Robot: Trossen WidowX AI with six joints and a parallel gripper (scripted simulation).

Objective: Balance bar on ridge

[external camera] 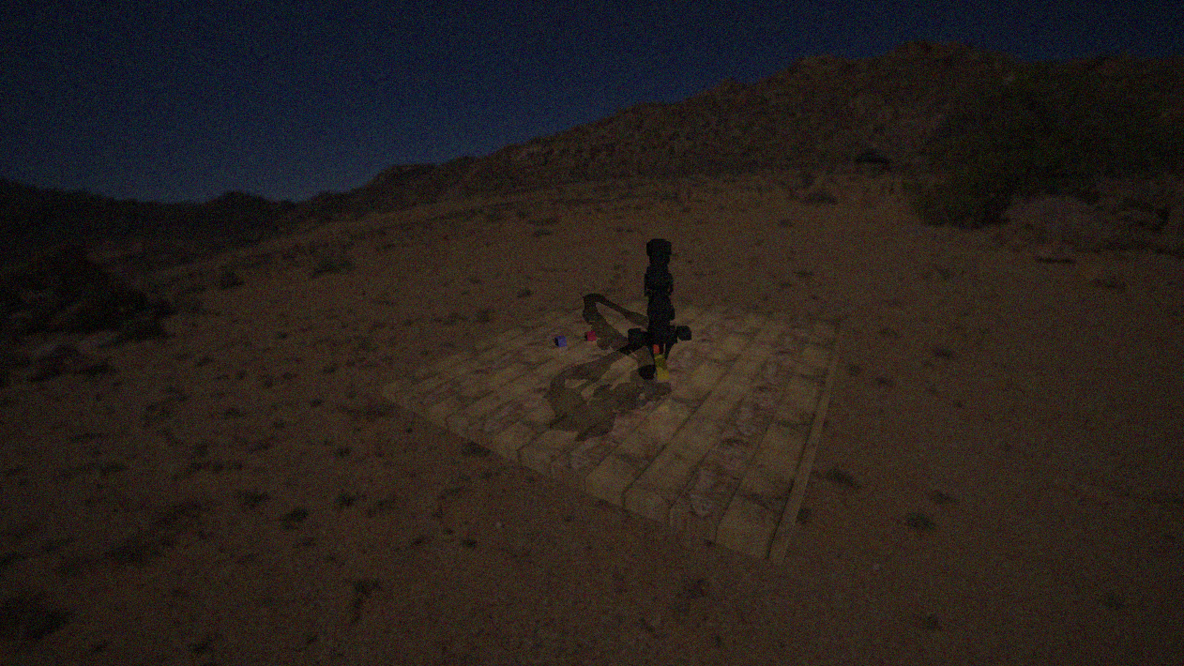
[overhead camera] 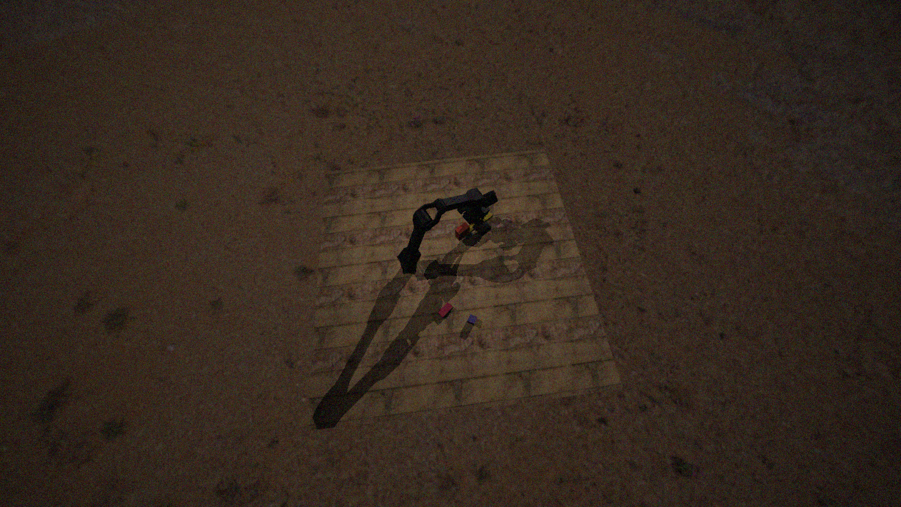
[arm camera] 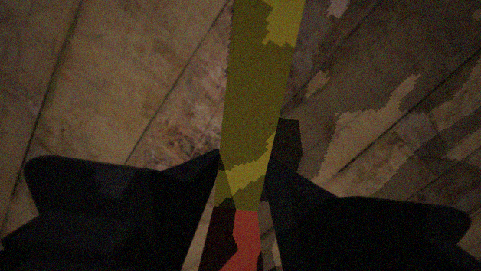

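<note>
One black two-fingered pincer (overhead camera: 477, 222) (external camera: 660, 343) (arm camera: 242, 158), clenched on a long, straight-sided, matte yellow bar (overhead camera: 487, 216) (external camera: 661, 371) (arm camera: 253, 96), which lies between its fingers over the tan, plank-patterned bench (overhead camera: 535, 372) (external camera: 745, 496) (arm camera: 96, 96); whether the bar rests on a ridge cannot be told. One red-orange, box-shaped block (overhead camera: 461, 230) (external camera: 658, 350) (arm camera: 247, 230), seen at one end of the yellow bar, partly in shadow, contact uncertain. Also on the bench, well apart from the pincer: one small crimson block (overhead camera: 445, 309) (external camera: 590, 336) and, near it, one small blue-violet block (overhead camera: 472, 319) (external camera: 560, 340), the two not touching.
</note>
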